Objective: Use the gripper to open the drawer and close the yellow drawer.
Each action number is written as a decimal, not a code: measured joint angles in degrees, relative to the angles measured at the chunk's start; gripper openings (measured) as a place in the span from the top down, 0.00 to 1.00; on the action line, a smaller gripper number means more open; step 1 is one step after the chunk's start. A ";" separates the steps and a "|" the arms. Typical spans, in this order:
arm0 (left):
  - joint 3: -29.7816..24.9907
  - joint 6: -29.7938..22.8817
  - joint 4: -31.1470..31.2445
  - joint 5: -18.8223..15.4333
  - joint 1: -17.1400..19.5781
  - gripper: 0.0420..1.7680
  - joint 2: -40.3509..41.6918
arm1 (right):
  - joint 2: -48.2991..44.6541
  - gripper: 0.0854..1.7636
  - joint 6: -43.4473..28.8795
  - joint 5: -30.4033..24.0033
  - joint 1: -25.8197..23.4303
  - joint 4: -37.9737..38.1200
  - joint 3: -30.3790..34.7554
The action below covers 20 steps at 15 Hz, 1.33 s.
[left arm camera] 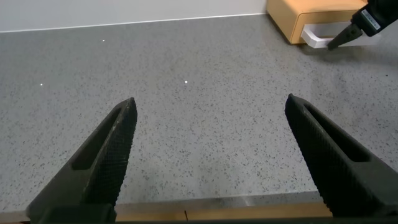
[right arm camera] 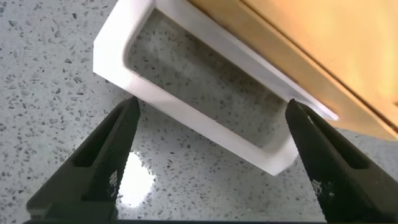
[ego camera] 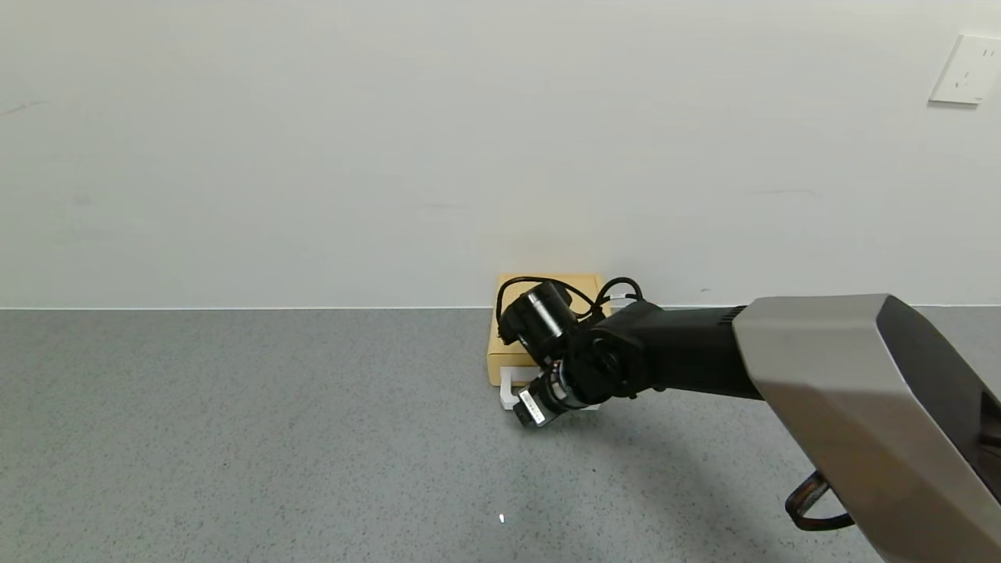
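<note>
The yellow drawer (ego camera: 507,336) sits at the back of the grey table against the wall, pushed into its casing, with its white loop handle (ego camera: 507,396) sticking out in front. My right gripper (right arm camera: 212,104) is open and hangs just above and in front of the handle (right arm camera: 186,118). One finger is in front of the handle's front bar and the other out past one end, neither touching it. The yellow front (right arm camera: 323,50) fills the corner beyond. My left gripper (left arm camera: 211,101) is open and empty, well above the table near its front edge, far from the drawer (left arm camera: 292,18).
The grey speckled table (ego camera: 235,438) spreads wide to the left and front of the drawer. The white wall stands right behind the casing, with a socket plate (ego camera: 966,70) high at the right. A wooden strip (left arm camera: 217,210) runs along the table's front edge.
</note>
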<state>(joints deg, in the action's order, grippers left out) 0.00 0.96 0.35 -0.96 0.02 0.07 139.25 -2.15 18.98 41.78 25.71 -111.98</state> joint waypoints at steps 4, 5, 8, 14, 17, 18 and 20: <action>0.00 -0.02 0.00 0.00 0.00 0.03 0.00 | -4.17 0.03 1.77 0.01 0.52 0.00 2.08; 0.00 -0.02 -0.02 0.00 -0.02 0.03 0.00 | -5.90 0.03 2.15 -0.02 0.63 0.09 2.83; 0.00 -0.02 0.00 0.00 -0.02 0.03 0.00 | -12.63 0.03 2.99 -0.27 0.56 0.20 6.01; 0.00 -0.02 0.00 0.00 0.00 0.03 0.00 | -32.65 0.03 3.38 -5.53 -3.88 -0.46 18.80; 0.00 -0.02 0.00 0.00 -0.02 0.03 0.00 | -44.65 0.03 3.27 -7.74 -8.27 -0.77 27.17; 0.00 -0.02 0.00 0.00 -0.02 0.03 0.00 | -48.96 0.03 3.29 -9.23 -10.19 -0.94 29.93; 0.00 0.00 -0.02 0.00 -0.02 0.03 0.00 | -57.14 0.03 3.27 -12.86 -14.58 -1.27 34.69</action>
<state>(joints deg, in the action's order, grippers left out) 0.00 0.96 0.33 -0.96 0.00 0.07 82.12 1.12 6.12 27.20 24.44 -77.29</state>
